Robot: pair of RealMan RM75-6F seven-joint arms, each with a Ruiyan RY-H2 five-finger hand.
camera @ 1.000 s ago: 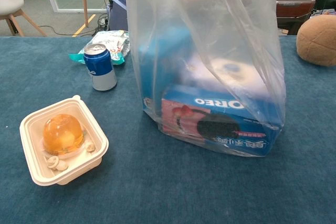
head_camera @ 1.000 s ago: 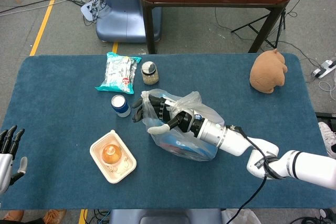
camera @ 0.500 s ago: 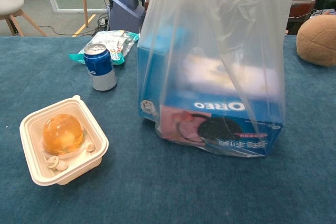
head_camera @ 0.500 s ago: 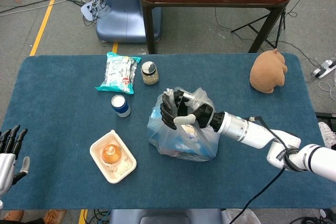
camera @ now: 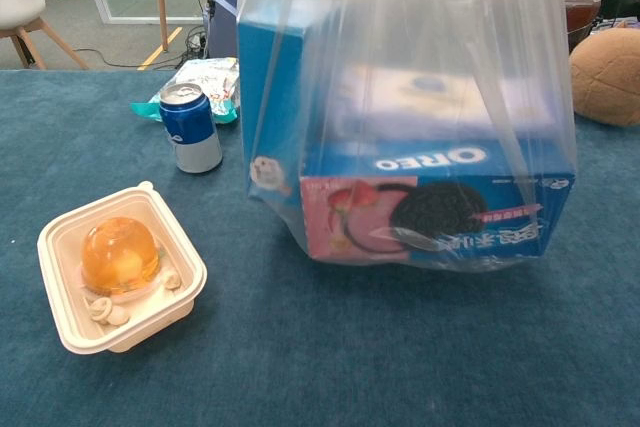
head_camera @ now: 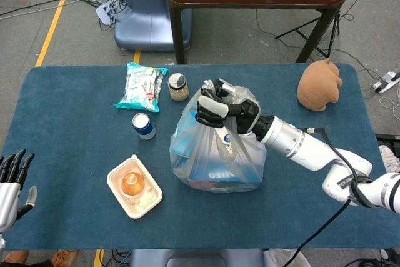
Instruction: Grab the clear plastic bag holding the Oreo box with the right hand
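Nearest, at the left table edge, the left hand (head_camera: 11, 179) hovers with fingers apart, holding nothing. A dark blue cloth-covered table (head_camera: 75, 217) carries the items. At centre, the right hand (head_camera: 220, 109) is clenched on the gathered top of the clear plastic bag (head_camera: 215, 151), which hangs around the blue Oreo box (camera: 440, 197). Beyond the table, grey floor (head_camera: 75, 23) with cables.

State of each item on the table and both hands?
plastic bag: top gathered in right hand
Oreo box: inside bag, upside down
soda can: upright, unopened
takeout container: open
jar: upright, lidded
left hand: empty, fingers apart
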